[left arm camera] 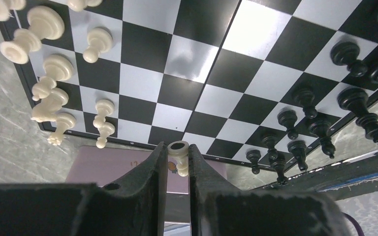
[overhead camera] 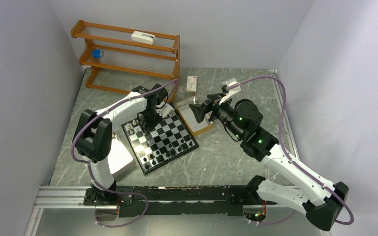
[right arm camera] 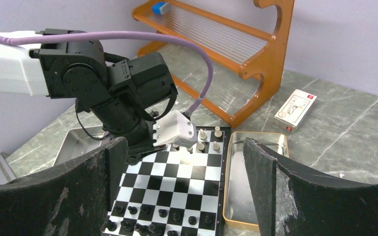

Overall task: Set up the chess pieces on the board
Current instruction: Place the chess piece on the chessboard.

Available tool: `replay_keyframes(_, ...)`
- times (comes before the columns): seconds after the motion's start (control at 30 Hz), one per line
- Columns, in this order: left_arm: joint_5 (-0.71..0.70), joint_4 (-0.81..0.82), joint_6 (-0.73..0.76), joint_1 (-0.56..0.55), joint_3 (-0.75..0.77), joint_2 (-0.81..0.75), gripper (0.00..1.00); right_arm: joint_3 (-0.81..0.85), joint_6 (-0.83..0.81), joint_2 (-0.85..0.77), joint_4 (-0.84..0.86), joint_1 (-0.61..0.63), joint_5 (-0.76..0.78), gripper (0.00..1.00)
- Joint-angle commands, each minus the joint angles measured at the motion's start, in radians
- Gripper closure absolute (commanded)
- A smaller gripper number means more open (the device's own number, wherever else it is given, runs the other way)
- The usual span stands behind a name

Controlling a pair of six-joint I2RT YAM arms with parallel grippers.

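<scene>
The board lies between the arms. Cream-white pieces stand along its far left edge and black pieces along its near right edge. My left gripper hovers over the white end. In the left wrist view it is shut on a white pawn, held near the edge of the board. My right gripper is open and empty above the gold tray. In the right wrist view its fingers frame the board.
A wooden rack stands at the back left. A small white box lies behind the gold tray. A silver tray sits left of the board, also in the right wrist view. Walls close in on both sides.
</scene>
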Motion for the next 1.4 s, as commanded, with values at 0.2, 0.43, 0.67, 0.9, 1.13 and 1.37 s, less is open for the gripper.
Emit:
replay_keyframes(0.2, -0.074, -0.015, 0.004, -0.045, -0.023, 0.047, 0.78, -0.011, -0.017, -0.032, 0.026, 0.006, 0.041, 0.08)
replay_keyframes(0.43, -0.066, -0.054, -0.010, -0.045, 0.021, 0.133, 0.78, -0.011, -0.028, -0.050, 0.024, 0.022, 0.071, 0.08)
replay_keyframes(0.67, -0.080, -0.066, -0.012, -0.045, 0.044, 0.174, 0.76, -0.014, -0.037, -0.052, 0.027, 0.036, 0.087, 0.08)
replay_keyframes(0.9, -0.080, -0.085, -0.008, -0.046, 0.086, 0.217, 0.68, -0.009, -0.048, -0.051, 0.021, 0.046, 0.107, 0.08)
replay_keyframes(1.13, -0.076, -0.106, 0.003, -0.047, 0.163, 0.218, 0.63, -0.014, -0.054, -0.050, 0.029, 0.050, 0.117, 0.08)
replay_keyframes(1.37, -0.060, -0.091, -0.008, -0.047, 0.149, 0.154, 0.65, -0.013, -0.054, -0.052, 0.025, 0.051, 0.115, 0.08)
